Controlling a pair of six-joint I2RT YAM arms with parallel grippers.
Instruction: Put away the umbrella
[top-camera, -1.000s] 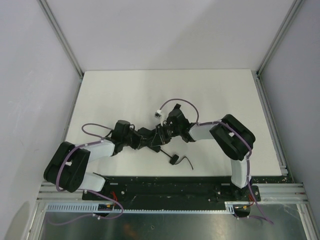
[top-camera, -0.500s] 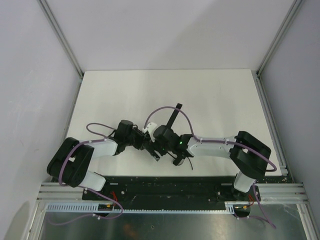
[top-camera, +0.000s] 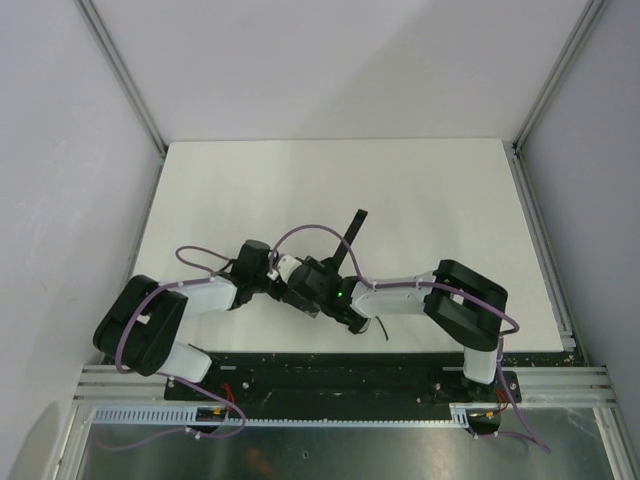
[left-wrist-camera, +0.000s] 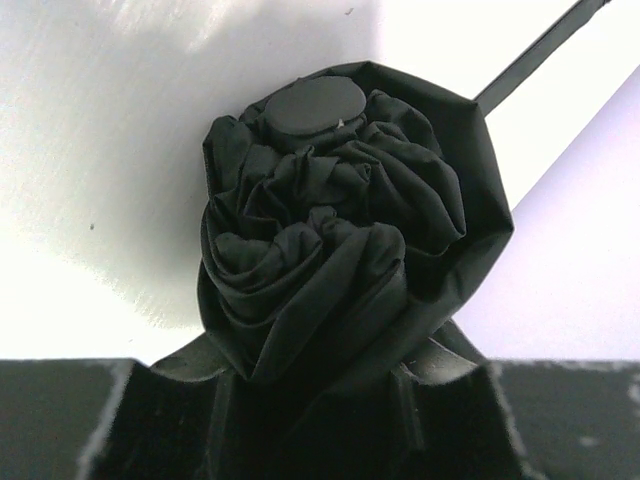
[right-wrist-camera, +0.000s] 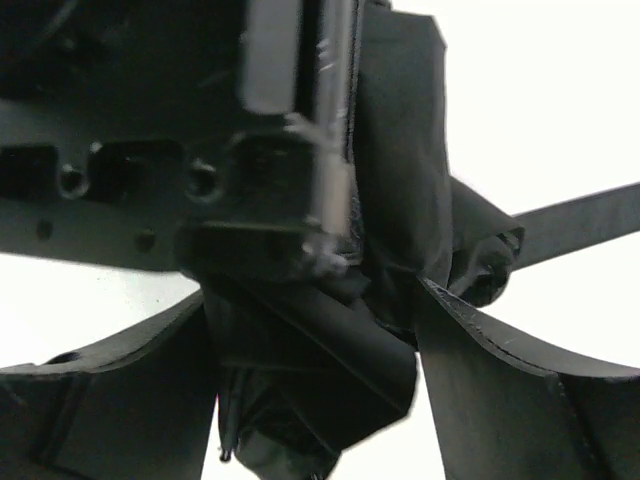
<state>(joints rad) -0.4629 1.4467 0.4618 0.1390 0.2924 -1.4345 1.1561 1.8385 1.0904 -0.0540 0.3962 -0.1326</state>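
**Folded umbrella pinched by the left tool, right tool spread wide around it**

The umbrella sits low over the near middle of the white counter, at the spot where the two arms meet. In the left wrist view its black canopy is bunched into loose folds, with the round flat cap facing the camera. The bundle rises straight out of the left tool. That tool's fingers press in on the fabric from both sides, so the left tool is clamped on the umbrella.

A flat black strap leads off from the bundle and points toward the far side of the counter in the overhead view.

The right tool comes in from the opposite side. Its fingers stand far apart, one to each side of the hanging fabric. The folds fill much of the gap and lie against the inner face of one finger, but the jaws are not pressed together on them, so this tool is spread and holds nothing
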